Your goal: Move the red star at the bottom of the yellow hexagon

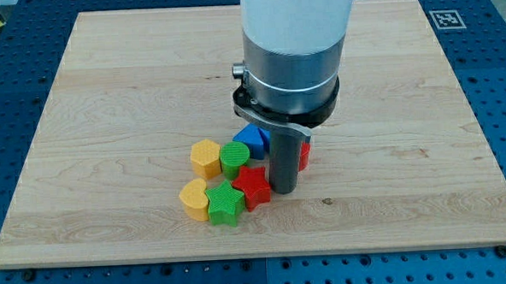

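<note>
The red star (253,186) lies on the wooden board (107,123), low in the middle of the view. The yellow hexagon (206,158) sits up and to the left of it, with a green cylinder (234,158) between them. My tip (285,188) rests on the board right beside the red star's right side, touching or nearly touching it. A green star (225,203) is against the red star's lower left. A yellow heart-like block (193,198) lies left of the green star.
A blue block (251,139) sits above the red star, partly hidden by the arm. A red block (304,154) peeks out right of the rod. The arm's wide grey body (288,63) hides the board's upper middle.
</note>
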`<move>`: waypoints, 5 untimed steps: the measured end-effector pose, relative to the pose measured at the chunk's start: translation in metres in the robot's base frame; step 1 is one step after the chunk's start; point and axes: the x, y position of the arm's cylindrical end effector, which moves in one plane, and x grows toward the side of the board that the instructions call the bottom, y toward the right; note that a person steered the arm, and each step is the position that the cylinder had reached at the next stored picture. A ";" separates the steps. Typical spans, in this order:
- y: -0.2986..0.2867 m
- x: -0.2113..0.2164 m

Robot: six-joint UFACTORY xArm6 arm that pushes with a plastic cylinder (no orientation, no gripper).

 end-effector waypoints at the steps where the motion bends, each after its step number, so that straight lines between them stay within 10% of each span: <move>1: -0.026 0.000; 5: 0.005 0.050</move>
